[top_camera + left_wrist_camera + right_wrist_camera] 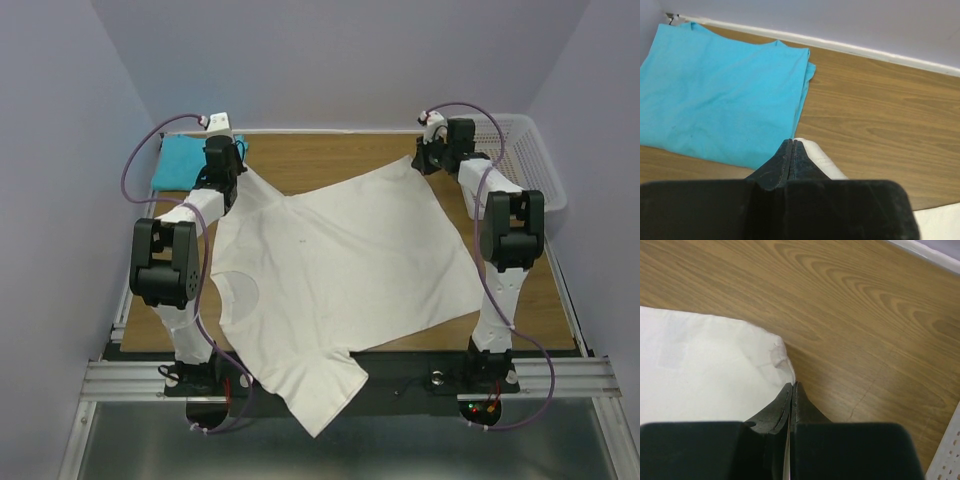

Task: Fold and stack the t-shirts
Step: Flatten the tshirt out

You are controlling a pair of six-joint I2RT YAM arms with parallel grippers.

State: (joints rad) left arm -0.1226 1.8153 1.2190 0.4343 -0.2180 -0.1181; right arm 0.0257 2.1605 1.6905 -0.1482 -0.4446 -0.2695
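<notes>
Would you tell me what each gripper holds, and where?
The white t-shirt: the left gripper pinches its far left corner, the right gripper its far right corner.

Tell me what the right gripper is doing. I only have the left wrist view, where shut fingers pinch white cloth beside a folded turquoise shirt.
Observer: The right gripper is shut on a far corner of the same white shirt.
Operator: Is that shirt bunched up or spread out?
Observer: It is spread out across the table, and one sleeve hangs over the near edge between the arm bases.
Operator: Is there anything on the right side I should know about?
Observer: A white mesh basket stands at the far right edge of the table.
</notes>
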